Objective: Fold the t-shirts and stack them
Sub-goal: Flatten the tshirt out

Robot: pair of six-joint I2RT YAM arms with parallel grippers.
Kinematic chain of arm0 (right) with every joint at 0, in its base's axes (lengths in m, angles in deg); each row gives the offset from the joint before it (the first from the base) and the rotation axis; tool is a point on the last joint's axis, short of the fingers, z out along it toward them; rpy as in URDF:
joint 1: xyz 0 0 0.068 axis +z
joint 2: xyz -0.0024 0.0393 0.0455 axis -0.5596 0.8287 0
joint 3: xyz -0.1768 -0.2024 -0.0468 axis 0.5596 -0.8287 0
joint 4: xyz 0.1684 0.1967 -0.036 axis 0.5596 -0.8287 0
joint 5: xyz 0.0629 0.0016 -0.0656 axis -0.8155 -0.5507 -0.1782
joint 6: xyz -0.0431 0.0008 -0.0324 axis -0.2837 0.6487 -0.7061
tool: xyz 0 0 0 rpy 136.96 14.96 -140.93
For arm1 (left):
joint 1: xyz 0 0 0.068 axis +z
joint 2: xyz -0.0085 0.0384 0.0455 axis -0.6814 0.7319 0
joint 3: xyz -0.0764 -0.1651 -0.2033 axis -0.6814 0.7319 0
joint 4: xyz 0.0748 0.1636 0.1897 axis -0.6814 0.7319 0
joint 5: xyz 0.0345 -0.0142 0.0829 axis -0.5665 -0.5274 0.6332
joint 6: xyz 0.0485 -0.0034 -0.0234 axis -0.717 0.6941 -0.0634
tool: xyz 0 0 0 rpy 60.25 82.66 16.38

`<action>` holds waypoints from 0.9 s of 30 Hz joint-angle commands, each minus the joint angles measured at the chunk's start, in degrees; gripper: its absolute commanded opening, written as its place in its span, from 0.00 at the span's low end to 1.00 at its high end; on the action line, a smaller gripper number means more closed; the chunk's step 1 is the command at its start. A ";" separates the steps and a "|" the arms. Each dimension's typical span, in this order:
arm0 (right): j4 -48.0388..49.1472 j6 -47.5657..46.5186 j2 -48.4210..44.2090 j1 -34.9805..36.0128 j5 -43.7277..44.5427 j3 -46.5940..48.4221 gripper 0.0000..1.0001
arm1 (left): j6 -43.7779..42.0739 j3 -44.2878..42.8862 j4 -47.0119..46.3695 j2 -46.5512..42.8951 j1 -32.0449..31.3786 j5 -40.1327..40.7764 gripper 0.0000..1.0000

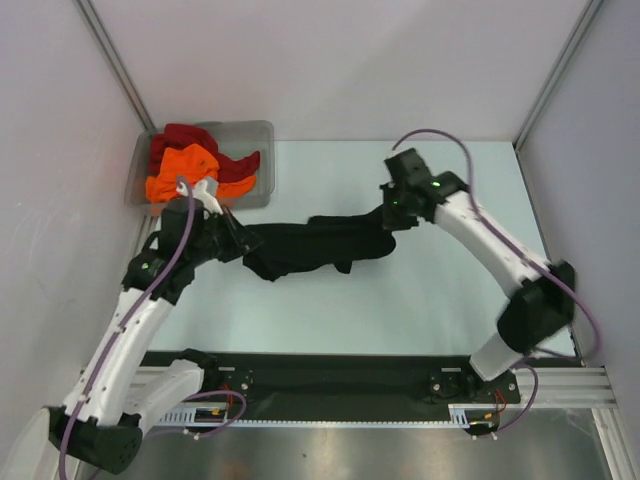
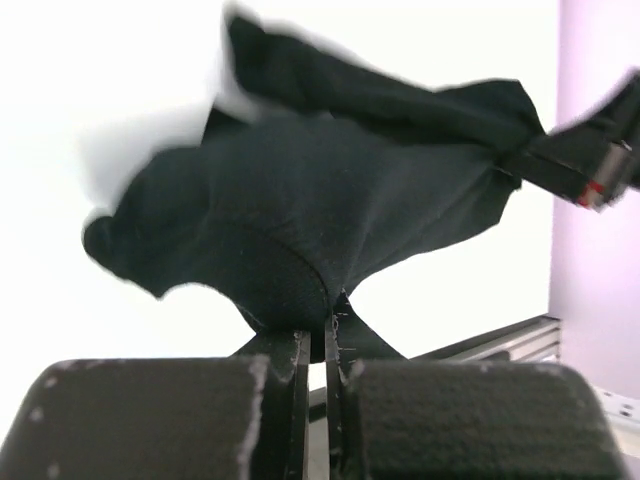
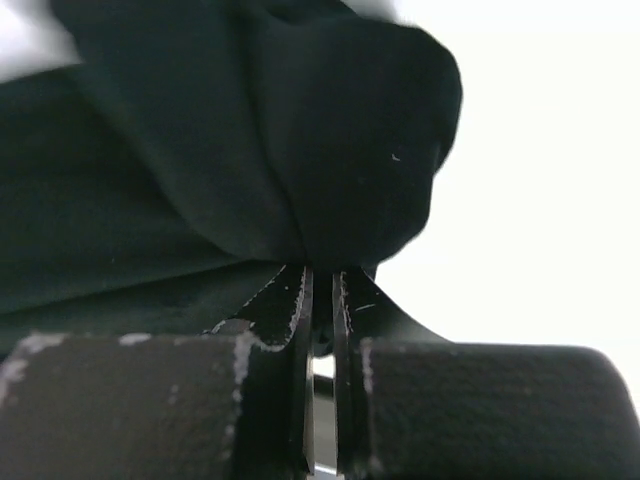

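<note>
The black t-shirt [image 1: 310, 245] hangs strung between the two arms over the middle of the pale worktop [image 1: 400, 310]. It is bunched and sagging, not spread flat, and runs roughly left to right in the overhead view. I cannot tell whether its lowest folds touch the surface.

The left pincer [image 2: 328, 335] is closed tight on the shirt's left end. Its wrist view shows the two pads pressed together with a thin fold of black cloth pinched between them, and the rest of the shirt fans out beyond towards the other arm. The right pincer [image 3: 322, 290] is clamped just as tightly on a gathered bunch of the same shirt at its right end, with the fabric bulging out above the jaws.

At the far left corner of the worktop stands a clear grey bin [image 1: 258, 130]. Inside it lie the orange t-shirt [image 1: 180, 172] and the dark red t-shirt [image 1: 190, 138], both crumpled. The red one sits behind and to the right of the orange one. The left arm's wrist is just in front of the bin.
</note>
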 commanded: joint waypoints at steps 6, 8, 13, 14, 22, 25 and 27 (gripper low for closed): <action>-14.79 13.47 -37.52 2.58 -8.63 -7.91 0.05 | -4.88 -15.48 14.66 -12.81 0.42 2.80 0.00; -16.30 18.31 -46.29 4.86 -12.05 -11.42 0.08 | -4.62 -16.19 18.53 -17.21 0.42 3.69 0.00; -7.28 26.95 -54.87 5.93 -15.42 -18.89 0.32 | -2.87 -12.60 20.21 -21.27 0.42 4.13 0.00; -6.03 26.34 -51.74 5.84 -15.33 -20.21 0.41 | -1.99 -11.37 20.04 -19.96 0.42 4.30 0.00; 0.05 15.54 -24.12 -1.72 -19.64 -11.98 0.54 | -5.21 -9.42 17.84 3.67 0.69 12.38 0.24; -3.02 13.95 -21.73 -0.06 -19.20 -10.55 0.61 | -5.76 -11.18 17.93 7.74 0.69 17.30 0.77; -3.55 13.68 -22.52 1.26 -20.60 -14.40 0.71 | -6.73 -10.22 17.92 6.34 0.69 19.33 0.89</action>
